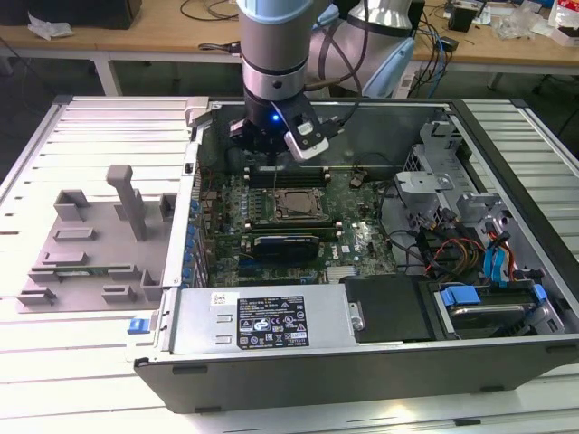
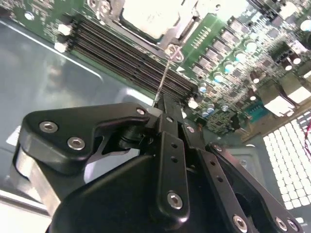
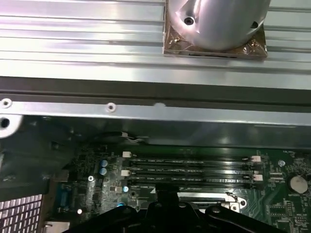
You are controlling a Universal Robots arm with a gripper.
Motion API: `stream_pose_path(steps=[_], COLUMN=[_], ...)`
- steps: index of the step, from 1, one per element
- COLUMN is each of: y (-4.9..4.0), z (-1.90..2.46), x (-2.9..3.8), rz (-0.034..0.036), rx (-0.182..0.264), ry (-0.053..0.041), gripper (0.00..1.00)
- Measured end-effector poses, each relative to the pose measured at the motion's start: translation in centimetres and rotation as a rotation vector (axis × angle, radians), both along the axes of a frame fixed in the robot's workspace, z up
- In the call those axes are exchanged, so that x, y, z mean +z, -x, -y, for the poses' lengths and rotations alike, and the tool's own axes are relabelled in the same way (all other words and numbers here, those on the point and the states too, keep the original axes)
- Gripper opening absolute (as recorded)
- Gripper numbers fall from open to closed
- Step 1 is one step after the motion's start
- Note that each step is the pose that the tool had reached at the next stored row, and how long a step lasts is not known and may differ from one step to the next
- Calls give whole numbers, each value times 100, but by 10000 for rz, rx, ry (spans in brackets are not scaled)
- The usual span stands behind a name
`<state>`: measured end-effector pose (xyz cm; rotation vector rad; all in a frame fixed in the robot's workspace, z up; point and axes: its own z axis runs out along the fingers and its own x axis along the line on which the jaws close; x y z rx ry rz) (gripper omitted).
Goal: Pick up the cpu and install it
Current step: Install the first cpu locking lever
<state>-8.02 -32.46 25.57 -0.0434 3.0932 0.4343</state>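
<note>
Exterior view: the small square silvery-topped cpu (image 1: pixel 295 204) already lies in the dark metal-framed socket (image 1: pixel 274 213) of the green motherboard (image 1: pixel 362 237). The black gripper (image 1: pixel 271 155) hangs near it, so pick-up and placement appear done.
Second wrist view: the cpu (image 2: pixel 148 17) sits apart from the gripper (image 2: pixel 163 104), whose fingers are closed, apparently pinching the thin steel socket lever (image 2: pixel 166 77). The lever stands raised, so latching seems unfinished.
First wrist view: the gripper (image 3: pixel 167 200) hovers beside the black memory slots (image 3: pixel 194 170)

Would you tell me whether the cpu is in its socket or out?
In: the cpu lies flat inside the metal socket frame, and the claw is shut on the thin socket lever.
</note>
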Motion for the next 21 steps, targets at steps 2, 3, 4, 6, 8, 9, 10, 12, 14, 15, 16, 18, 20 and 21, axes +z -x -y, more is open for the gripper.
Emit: stream_pose_path(steps=[2,3,4,6,8,9,10,12,14,15,16,18,20,21], y=[-87,-113,-113,-114,-116,-116,-116,-117,-116,-117,-117,-118,-117,-117], z=[3,3,4,3,3,3,4,3,3,3,3,3,3,3], x=[-5,-6,-6,-6,-15,-18,-19,-34,-56,-66,-72,-82,-103,-114], rz=[-10,-13,-12,-12,-12,-10,-11,-13,-13,-13,-13,-12,-13,-13], rx=[-59,-79,-80,-89,-279,-348,-394,-564,-712,-825,-899,-979,-1096,-1149], ry=[24,33,34,34,102,138,153,192,224,256,285,317,354,367], gripper=[11,11,11,11,11,11,11,11,11,11,11,11,11,11])
